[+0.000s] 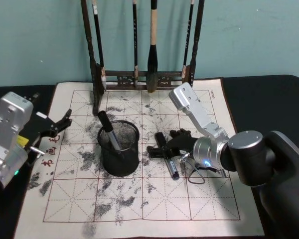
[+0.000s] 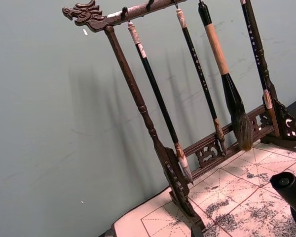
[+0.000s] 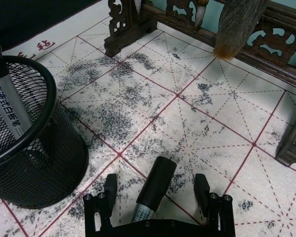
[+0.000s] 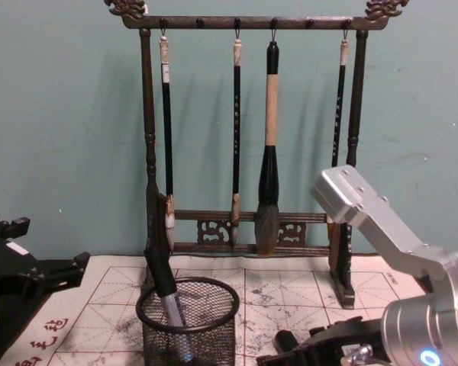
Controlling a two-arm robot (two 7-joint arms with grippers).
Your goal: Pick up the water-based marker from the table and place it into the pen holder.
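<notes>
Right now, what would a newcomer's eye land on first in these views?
The tall rack of hanging brushes stands at the far edge of the mat. In front of it, the right gripper sits open astride a marker lying on the mat. Beside it, the mesh holder has another marker leaning inside. The left gripper is parked over the mat's left edge.
</notes>
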